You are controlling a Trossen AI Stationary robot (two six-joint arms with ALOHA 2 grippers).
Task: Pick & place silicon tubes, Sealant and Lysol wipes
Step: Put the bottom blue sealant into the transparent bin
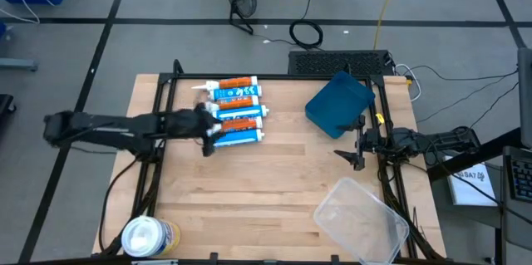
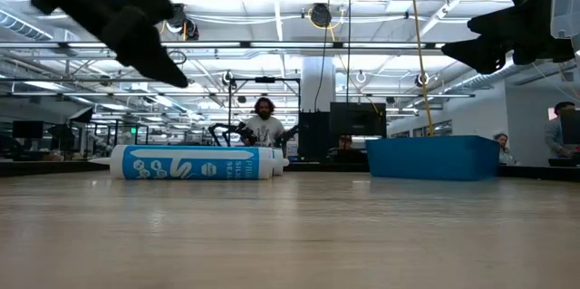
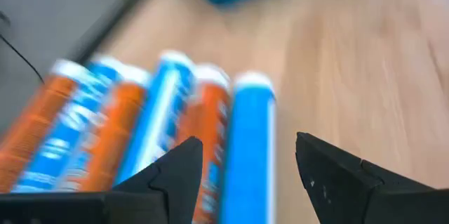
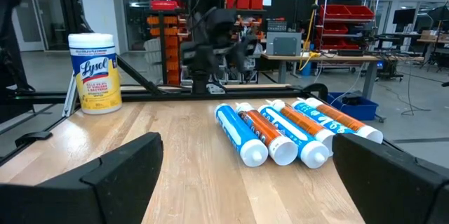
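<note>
Lysol wipes (image 4: 94,71) label, right-wrist view only

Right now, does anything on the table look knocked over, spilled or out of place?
Nothing stands out. The caulk tubes lie side by side in a neat row, the Lysol wipes stand upright, lid on, near a table corner, and the clear plastic tub pokes slightly over the table edge.

**Tubes in a row, wipes in the corner**

Blue and orange tubes (image 1: 237,111) lie flat, side by side and touching, on the bench. The yellow Lysol wipes (image 1: 148,238) can with a white lid stands upright, well apart, at a corner.
</note>
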